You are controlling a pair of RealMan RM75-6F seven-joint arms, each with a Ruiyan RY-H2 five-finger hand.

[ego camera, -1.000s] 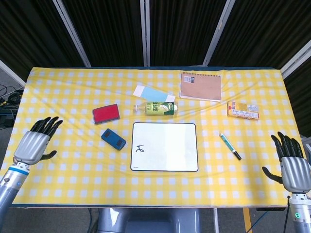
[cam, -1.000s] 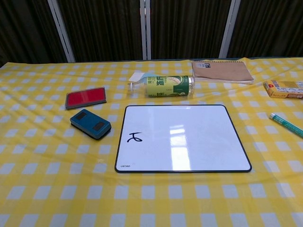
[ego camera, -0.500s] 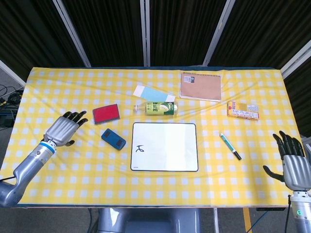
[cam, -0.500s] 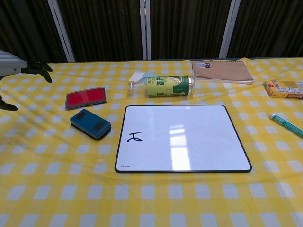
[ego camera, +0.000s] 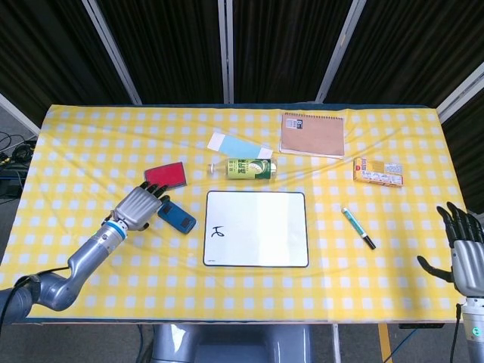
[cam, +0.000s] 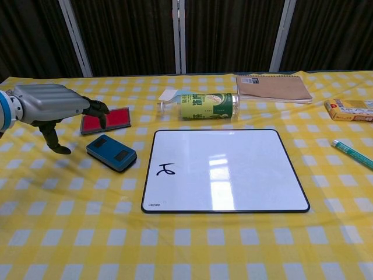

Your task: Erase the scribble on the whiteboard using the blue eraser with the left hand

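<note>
The blue eraser lies on the cloth just left of the whiteboard, near the scribble. My left hand hovers just beside it, fingers spread and empty, so I'd lower squarely over its long sides before closing. My right hand idles open, well apart.

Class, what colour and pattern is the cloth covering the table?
Yellow and white checks on the tablecloth, clearest in the head view.
</note>
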